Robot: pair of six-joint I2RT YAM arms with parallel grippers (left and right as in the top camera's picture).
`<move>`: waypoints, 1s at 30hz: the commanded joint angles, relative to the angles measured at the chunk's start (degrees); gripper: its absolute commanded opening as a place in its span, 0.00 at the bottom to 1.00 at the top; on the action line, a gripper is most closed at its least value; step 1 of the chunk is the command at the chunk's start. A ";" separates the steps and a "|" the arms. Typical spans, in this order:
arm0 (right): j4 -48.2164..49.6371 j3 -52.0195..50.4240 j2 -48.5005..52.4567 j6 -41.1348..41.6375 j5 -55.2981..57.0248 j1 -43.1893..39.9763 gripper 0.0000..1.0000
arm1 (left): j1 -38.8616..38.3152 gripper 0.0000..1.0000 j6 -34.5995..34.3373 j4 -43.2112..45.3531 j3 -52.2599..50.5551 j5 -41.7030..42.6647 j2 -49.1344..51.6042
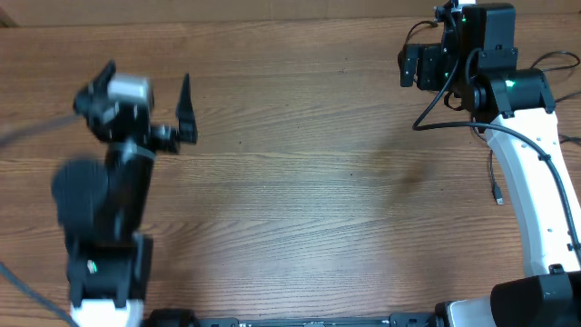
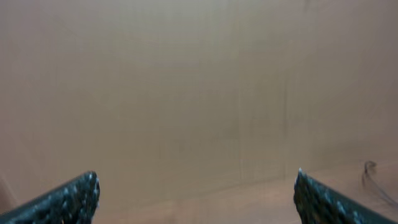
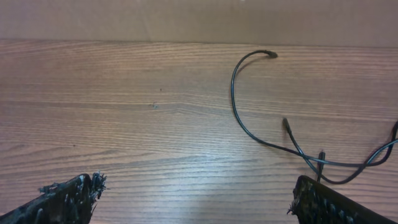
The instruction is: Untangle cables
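Thin black cables (image 3: pixel 249 127) lie on the wooden table (image 3: pixel 124 112) in the right wrist view. One curves from a plug end at the far side down to a crossing (image 3: pixel 311 160) with other strands, beside my right fingertip. My right gripper (image 3: pixel 196 190) is open over bare wood, with nothing between its fingers. Overhead, a thin cable (image 1: pixel 497 182) with a plug end lies beside the right arm (image 1: pixel 536 182). My left gripper (image 2: pixel 196 193) is open and empty and faces a plain tan wall in a blurred view. A thin cable loop (image 2: pixel 373 177) shows at its right edge.
The left arm (image 1: pixel 113 200) stands blurred at the table's left side, its gripper (image 1: pixel 150 80) raised. The right arm's head (image 1: pixel 472 54) is at the far right corner. A tan wall (image 3: pixel 199 18) runs along the table's far edge.
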 commanded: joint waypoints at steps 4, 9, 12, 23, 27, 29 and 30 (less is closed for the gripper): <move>0.15 0.37 -1.11 -0.04 0.37 0.04 1.00 | -0.26 1.00 1.07 13.75 -17.57 2.43 -16.26; 0.15 0.37 -1.11 -0.07 0.37 0.04 1.00 | 0.15 1.00 -4.11 16.48 -29.75 -3.26 -27.26; 0.15 0.37 -1.11 -0.07 0.37 0.04 1.00 | 1.88 1.00 -6.91 16.52 -36.24 -3.82 -32.81; 0.15 0.37 -1.11 -0.07 0.37 0.04 1.00 | 3.41 1.00 -10.29 6.05 -50.05 -3.34 -46.75; 0.15 0.37 -1.11 -0.04 0.37 0.04 1.00 | 3.41 1.00 -9.70 -3.58 -50.05 -3.28 -46.80; 0.15 0.37 -1.11 -0.07 0.37 0.04 1.00 | 3.41 1.00 -7.26 -7.72 -50.05 -2.56 -46.80; 0.15 0.37 -1.11 -0.04 0.37 0.04 1.00 | 3.41 1.00 -5.73 -8.35 -50.05 -2.27 -46.80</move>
